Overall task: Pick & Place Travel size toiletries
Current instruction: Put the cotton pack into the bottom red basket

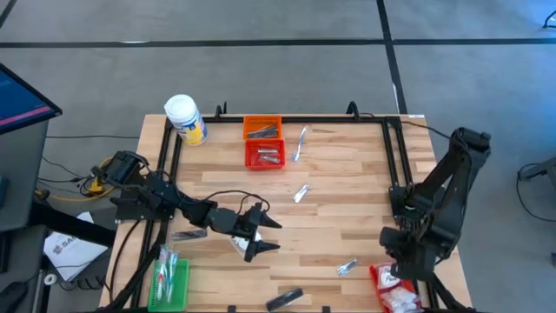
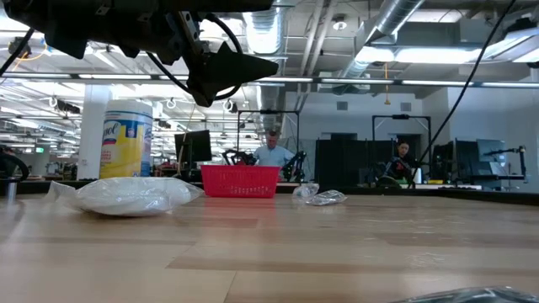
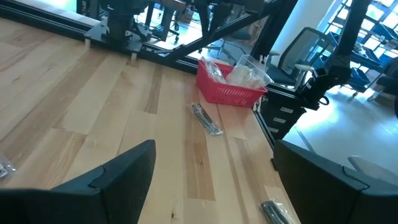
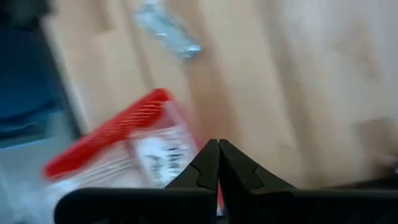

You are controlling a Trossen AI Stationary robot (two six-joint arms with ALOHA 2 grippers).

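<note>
Fingers of my left gripper are spread wide, empty, hovering over the white packet, which lies just under and a little behind the tips; I can't read its long axis. Left arm is clearly nearer. Farther off, my right gripper is pinched closed on nothing above the red basket, foil sachet beyond.

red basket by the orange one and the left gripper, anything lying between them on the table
One foil sachet lies on the bare wood, right of the direct line between the red basket and the open left gripper. The high view shows it.
</note>
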